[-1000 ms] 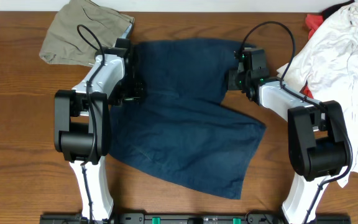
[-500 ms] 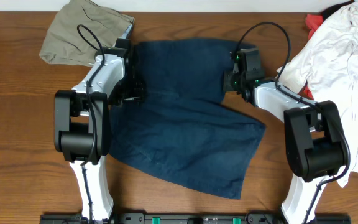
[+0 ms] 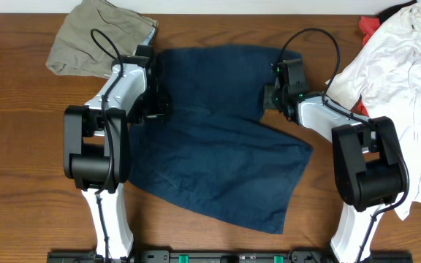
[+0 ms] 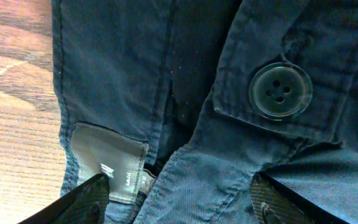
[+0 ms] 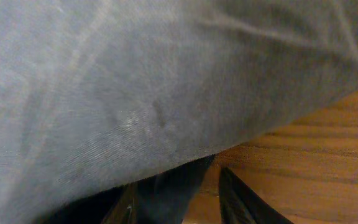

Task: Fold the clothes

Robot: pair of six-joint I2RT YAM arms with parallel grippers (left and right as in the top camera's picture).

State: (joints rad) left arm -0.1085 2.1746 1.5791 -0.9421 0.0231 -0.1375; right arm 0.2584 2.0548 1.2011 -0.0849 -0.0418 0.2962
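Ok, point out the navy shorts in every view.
Overhead: navy shorts spread across the centre.
Left wrist: the shorts fill most of the frame, button upper right.
Right wrist: the shorts cover the top and left.
Shared landmark: wooden table, visible beside the shorts in every view.

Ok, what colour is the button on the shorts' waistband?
Dark blue-grey button, close in tone to the navy shorts; it shows clearest in the left wrist view.

Navy garment [image 3: 218, 153]: matt woven cloth, fine twill texture, stitched seams. Button [image 4: 280, 91]: smooth, glossy plastic. Label [image 4: 107, 162]: smooth grey woven fabric. Desk [image 3: 20, 146]: wood grain, low sheen. Left fingers [image 4: 79, 202]: black plastic, slightly glossy.
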